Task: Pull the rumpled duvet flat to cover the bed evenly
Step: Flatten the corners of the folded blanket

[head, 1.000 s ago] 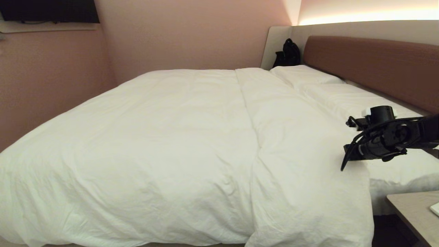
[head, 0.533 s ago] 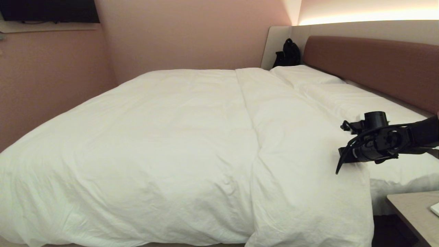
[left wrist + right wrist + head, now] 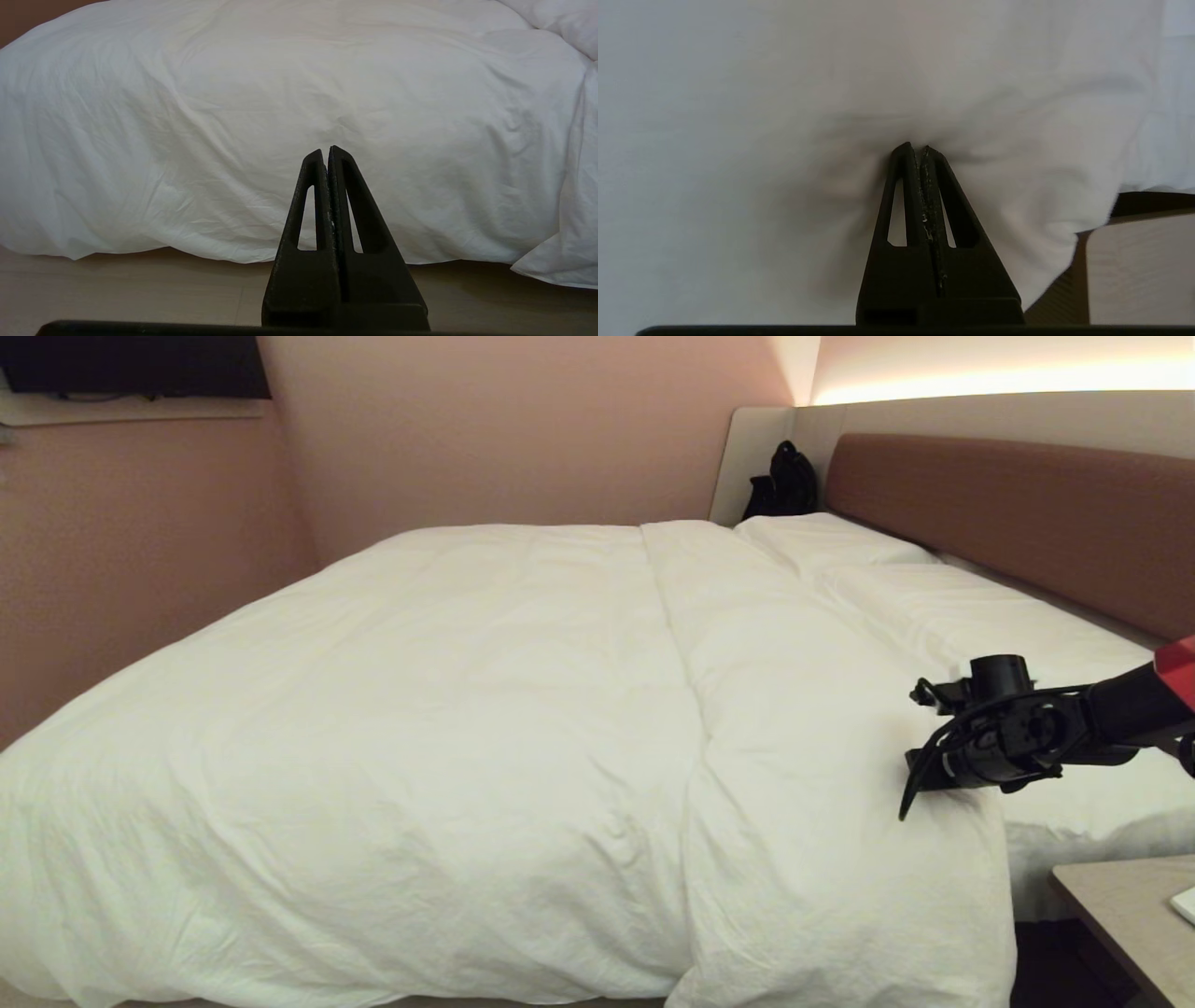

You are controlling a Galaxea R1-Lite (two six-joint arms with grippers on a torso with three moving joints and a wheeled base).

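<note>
The puffy white duvet (image 3: 467, 728) lies spread over the bed (image 3: 1027, 513), with a lengthwise fold ridge and soft wrinkles, and hangs over the near side. My right gripper (image 3: 904, 812) points down at the duvet's near right corner, by its top edge. In the right wrist view the right gripper (image 3: 916, 148) is shut, its tips sunk into the duvet (image 3: 738, 116), and fabric puckers toward them. My left gripper (image 3: 326, 151) is shut on nothing and parked low, facing the duvet's hanging side (image 3: 280, 93).
White pillows (image 3: 822, 541) lie along the headboard. A black bag (image 3: 784, 481) stands in the far corner. A beige nightstand (image 3: 1130, 915) sits close at the bottom right, under my right arm. A dark screen (image 3: 131, 364) hangs on the left wall. Wooden floor (image 3: 117, 289) runs along the bed's near side.
My right arm has moved left and lower across the duvet's right corner, jaws staying shut. The duvet's outline looks much the same. The left arm has not moved.
</note>
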